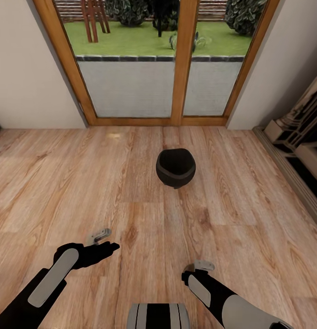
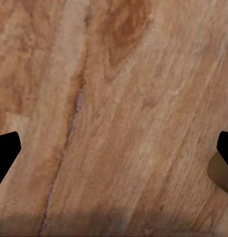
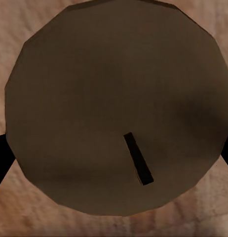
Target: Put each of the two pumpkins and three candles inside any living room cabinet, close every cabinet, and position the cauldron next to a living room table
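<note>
Low over the wooden floor [image 1: 62, 183], the left gripper [image 1: 99, 242] hangs with its fingers spread wide apart and holding nothing. The right gripper [image 1: 200, 270] is spread too. Ahead, the black cauldron [image 1: 175, 167] stands upright before the glass doors [image 1: 131, 87].

Black arms [image 1: 48, 283] — grey panels, pale wrists
</note>
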Motion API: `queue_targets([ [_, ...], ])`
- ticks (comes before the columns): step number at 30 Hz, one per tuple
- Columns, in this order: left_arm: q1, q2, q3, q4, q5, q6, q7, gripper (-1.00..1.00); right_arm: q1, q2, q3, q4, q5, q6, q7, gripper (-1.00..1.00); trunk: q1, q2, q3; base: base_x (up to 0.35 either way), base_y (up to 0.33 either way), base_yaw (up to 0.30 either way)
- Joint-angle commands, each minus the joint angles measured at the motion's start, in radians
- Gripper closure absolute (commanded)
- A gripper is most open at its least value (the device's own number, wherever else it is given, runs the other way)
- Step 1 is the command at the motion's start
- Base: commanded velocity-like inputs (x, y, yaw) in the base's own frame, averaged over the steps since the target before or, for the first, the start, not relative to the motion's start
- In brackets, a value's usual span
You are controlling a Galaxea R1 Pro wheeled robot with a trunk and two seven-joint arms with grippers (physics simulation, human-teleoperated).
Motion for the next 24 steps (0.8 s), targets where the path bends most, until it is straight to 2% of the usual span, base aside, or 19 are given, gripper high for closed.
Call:
queue_targets([
  [1,-0.001,0.001,-0.002,-0.001,0.010,-0.001,0.010,-1.00,-0.001,-0.001,0.008,-0.002,-0.004,0.005,-0.007,-1.00,0.000,0.000,-0.001,0.000,0.000,0.000],
  [14,-0.001,0.000,-0.002,-0.001,0.010,-0.001,0.010,-1.00,-0.001,-0.001,0.007,-0.002,-0.004,0.005,-0.007,-1.00,0.000,0.000,-0.001,0.000,0.000,0.000],
  [15,-0.001,0.000,-0.002,-0.001,0.010,-0.001,0.010,-1.00,-0.001,-0.001,0.008,-0.002,-0.004,0.005,-0.007,1.00,0.000,0.000,-0.001,0.000,0.000,0.000],
  [20,-0.001,-0.001,0.001,0.000,0.011,-0.001,0.011,-1.00,-0.001,-0.001,0.007,-0.002,-0.005,0.005,-0.007,1.00,0.000,0.000,-0.001,0.000,0.000,0.000],
  [24,-0.001,-0.004,0.003,0.006,0.012,-0.001,0.012,-1.00,-0.001,0.000,0.007,-0.002,-0.005,0.005,-0.007,1.00,-0.002,0.000,0.011,0.000,0.000,0.000],
])
